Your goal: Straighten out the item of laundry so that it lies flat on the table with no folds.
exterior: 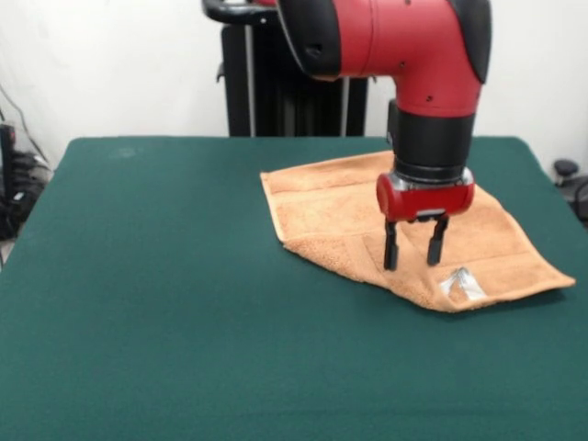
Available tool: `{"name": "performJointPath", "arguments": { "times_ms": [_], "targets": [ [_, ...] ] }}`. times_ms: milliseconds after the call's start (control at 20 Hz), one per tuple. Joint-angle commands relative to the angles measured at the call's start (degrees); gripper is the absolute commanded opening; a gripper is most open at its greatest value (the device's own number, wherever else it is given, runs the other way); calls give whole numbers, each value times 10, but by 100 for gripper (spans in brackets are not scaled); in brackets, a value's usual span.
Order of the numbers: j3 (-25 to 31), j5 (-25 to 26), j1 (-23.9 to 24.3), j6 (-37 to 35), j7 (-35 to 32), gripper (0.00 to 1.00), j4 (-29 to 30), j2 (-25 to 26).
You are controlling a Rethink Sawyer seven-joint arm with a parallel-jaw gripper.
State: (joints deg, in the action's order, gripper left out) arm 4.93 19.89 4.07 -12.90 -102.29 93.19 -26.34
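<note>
Towel lies at the table's two o'clock, its near part looking doubled over. My gripper hovers above it, fingers apart, holding nothing. I'd pinch only the top layer, then drag toward six o'clock.

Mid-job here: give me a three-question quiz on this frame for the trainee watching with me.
1. True or false: the gripper is open above the towel.
2. Multiple choice: the small white label sits near which part of the towel in the front view? A) the far edge by the pedestal B) the near corner at picture right C) the far left corner
3. Fill in: the towel lies on a table covered in dark ____ cloth.

Key:
1. True; the two fingers stand apart, with nothing between them.
2. B.
3. Green.
</note>
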Motion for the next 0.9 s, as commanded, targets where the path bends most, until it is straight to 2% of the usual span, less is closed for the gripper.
{"name": "performJointPath", "arguments": {
  "times_ms": [50,300,800,850,900],
  "targets": [
    [4,25,-12,49,-59,100,-8,80],
    [6,30,-1,68,-50,100,-14,102],
    [-16,24,-22,92,-62,100,-31,122],
    [-14,20,-19,90,-62,0,-28,121],
    [-14,17,-20,87,-64,0,-27,121]
  ]
}}
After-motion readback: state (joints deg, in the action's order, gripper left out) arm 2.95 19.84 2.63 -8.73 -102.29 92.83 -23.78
